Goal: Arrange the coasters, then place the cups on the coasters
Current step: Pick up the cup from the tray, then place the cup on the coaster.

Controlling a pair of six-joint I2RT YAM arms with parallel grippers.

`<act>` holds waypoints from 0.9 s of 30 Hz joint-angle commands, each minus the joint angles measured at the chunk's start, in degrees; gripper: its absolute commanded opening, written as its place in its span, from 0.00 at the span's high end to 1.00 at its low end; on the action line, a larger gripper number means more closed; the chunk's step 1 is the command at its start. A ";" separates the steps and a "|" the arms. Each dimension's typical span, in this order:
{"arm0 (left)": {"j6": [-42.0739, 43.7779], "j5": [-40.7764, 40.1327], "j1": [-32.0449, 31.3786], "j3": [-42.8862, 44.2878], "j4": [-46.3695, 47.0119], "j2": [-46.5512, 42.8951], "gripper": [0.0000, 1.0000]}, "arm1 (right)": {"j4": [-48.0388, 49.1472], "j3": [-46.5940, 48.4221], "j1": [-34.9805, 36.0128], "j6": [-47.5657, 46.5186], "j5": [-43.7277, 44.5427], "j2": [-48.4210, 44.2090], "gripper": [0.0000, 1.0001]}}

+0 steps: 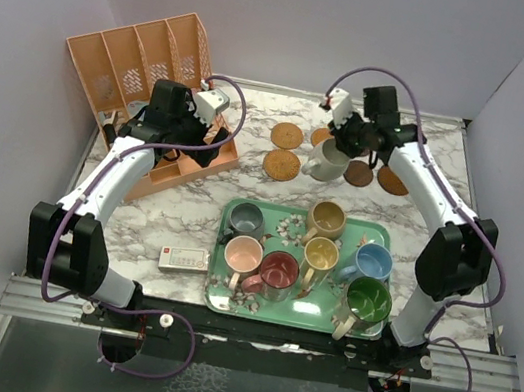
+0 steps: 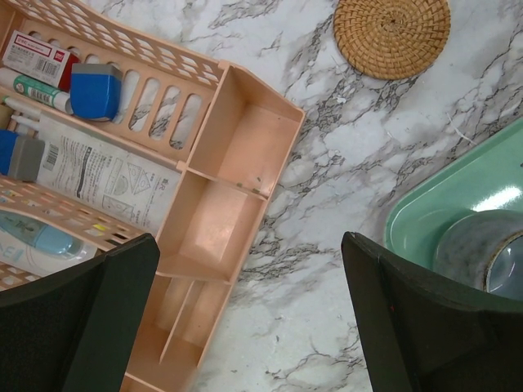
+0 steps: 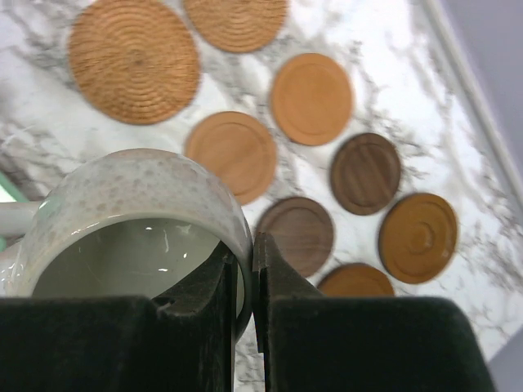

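My right gripper (image 3: 249, 245) is shut on the rim of a speckled cream cup (image 3: 139, 196), one finger inside and one outside. It holds the cup (image 1: 327, 162) above the back of the table, among the coasters. Several coasters lie below it: two woven ones (image 3: 134, 60) (image 3: 235, 20), two light orange discs (image 3: 311, 98) (image 3: 231, 155) and dark brown ones (image 3: 365, 173) (image 3: 296, 234). Several more cups stand on the green tray (image 1: 223, 299), among them grey (image 1: 245, 219), blue (image 1: 370, 262) and green (image 1: 366, 300). My left gripper (image 2: 249, 269) hangs open and empty over an orange organizer.
An orange plastic organizer (image 1: 153, 65) with boxes and tubes stands at the back left, its low front compartments (image 2: 237, 163) just under my left gripper. A small white box (image 1: 183, 259) lies left of the tray. A woven coaster (image 2: 392, 34) and the grey cup (image 2: 482, 253) show nearby.
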 commanded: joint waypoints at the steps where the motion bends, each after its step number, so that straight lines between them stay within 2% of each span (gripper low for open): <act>1: -0.34 1.98 0.26 1.13 0.66 0.43 0.02 | 4.55 6.71 -6.32 -0.62 -0.57 0.01 0.99; 10: -0.07 2.33 0.27 0.80 0.69 0.42 0.02 | 5.88 18.31 -15.71 -0.62 1.01 8.95 0.99; 16: 0.06 2.60 0.27 0.01 1.02 0.13 0.02 | 5.33 30.07 -20.60 2.02 1.95 17.83 0.99; 22: 0.20 3.01 0.27 -0.39 1.27 -0.07 0.02 | 4.92 37.98 -22.25 1.89 5.38 25.54 0.99; 27: 0.24 3.04 0.36 -0.76 1.45 -0.43 0.02 | 6.10 39.26 -23.19 -1.34 6.61 28.83 0.99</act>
